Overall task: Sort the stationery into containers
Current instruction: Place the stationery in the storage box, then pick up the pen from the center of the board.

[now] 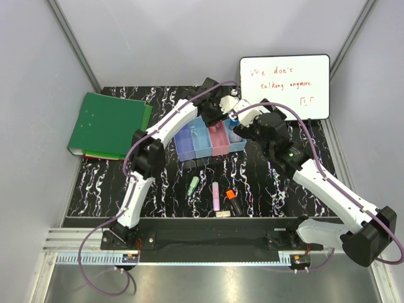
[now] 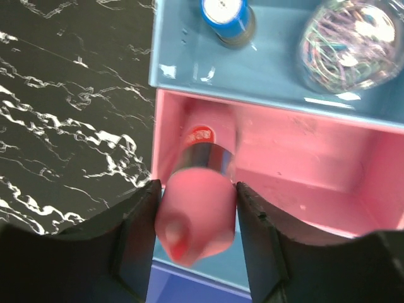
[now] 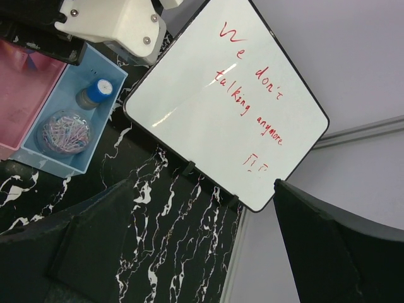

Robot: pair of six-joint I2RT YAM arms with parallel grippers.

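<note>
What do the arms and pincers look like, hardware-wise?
The left arm and right arm have white link shells with black joint housings. A purple cable runs along each. The left pincer and right pincer have broad matte black fingers. A small green light glows on the right arm.

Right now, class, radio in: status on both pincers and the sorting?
Left pincer opening around pink-capped tube over pink bin. Right pincer open, empty. Nothing blocking.

Marbled table — bins, binder, whiteboard, green highlighter, pink highlighter, marker, eraser
</note>
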